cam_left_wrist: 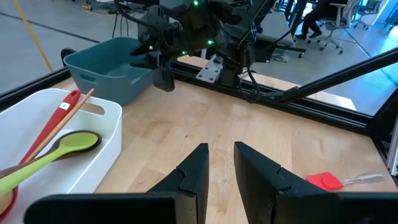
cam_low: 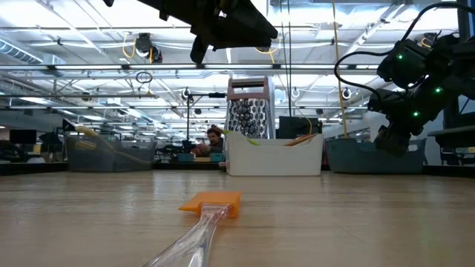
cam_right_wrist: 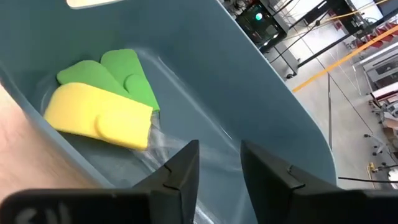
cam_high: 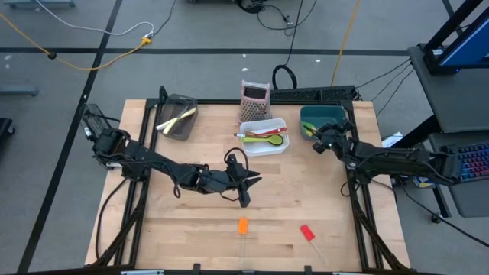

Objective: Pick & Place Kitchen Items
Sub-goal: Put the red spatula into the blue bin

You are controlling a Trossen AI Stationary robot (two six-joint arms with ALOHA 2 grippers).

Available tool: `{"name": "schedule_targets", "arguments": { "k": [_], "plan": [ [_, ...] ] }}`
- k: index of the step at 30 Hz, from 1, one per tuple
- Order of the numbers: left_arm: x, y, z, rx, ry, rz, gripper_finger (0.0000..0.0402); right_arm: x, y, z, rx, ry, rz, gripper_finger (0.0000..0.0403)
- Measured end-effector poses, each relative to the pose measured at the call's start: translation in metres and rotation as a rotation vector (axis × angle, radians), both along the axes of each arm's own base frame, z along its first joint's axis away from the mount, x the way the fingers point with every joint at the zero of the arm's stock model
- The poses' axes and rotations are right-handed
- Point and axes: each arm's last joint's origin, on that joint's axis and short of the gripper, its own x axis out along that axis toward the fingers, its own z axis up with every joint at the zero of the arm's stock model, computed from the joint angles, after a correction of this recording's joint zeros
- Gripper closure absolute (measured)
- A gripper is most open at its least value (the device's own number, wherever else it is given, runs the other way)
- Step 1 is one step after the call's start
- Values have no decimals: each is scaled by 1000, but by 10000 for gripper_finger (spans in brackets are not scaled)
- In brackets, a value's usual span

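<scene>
The spatulas still out on the table (cam_high: pixel 191 237) are the orange spatula (cam_high: pixel 243 226) and the red spatula (cam_high: pixel 307 232). Both lie flat near the front edge, the orange one about in the middle and the red one more toward the right side. They are well apart from each other.

Each one has a small colored head and a long clear handle. They look light and thin. The head is probably soft and bendy, so it would squash if pinched. The clear handle looks stiff but smooth, so it may slip. I think the best place to grab is the handle, just behind the head, with the fingers across it. The handle lies right on the wood, so the fingers must go down very low to get under its sides.

The right gripper (cam_right_wrist: pixel 214 165) is over the teal bin (cam_high: pixel 321 116) at the back right of the table. Its fingers stand a little apart and hold nothing. In the bin under it lie a yellow spatula (cam_right_wrist: pixel 99 115) and a green spatula (cam_right_wrist: pixel 118 74).

The left gripper (cam_left_wrist: pixel 221 165) hangs above the middle of the table. Its fingers are a little apart with nothing between them.

The white bin (cam_high: pixel 263 145) at the back middle holds a green spoon (cam_left_wrist: pixel 53 152) and a red spoon (cam_left_wrist: pixel 56 121).
</scene>
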Motion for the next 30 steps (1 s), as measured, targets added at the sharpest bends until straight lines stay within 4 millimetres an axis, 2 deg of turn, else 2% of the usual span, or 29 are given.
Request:
{"name": "schedule_targets", "arguments": {
  "k": [21, 25, 30],
  "plan": [
    [0, 0, 0, 0, 1, 0, 325, 2, 1, 4, 18, -66, 60, 199],
    [0, 0, 0, 2, 2, 1, 325, 3, 2, 11, -9, -140, 64, 189],
    [0, 1, 0, 4, 3, 1, 325, 10, 8, 27, -72, -336, 109, 180]
  ]
}}
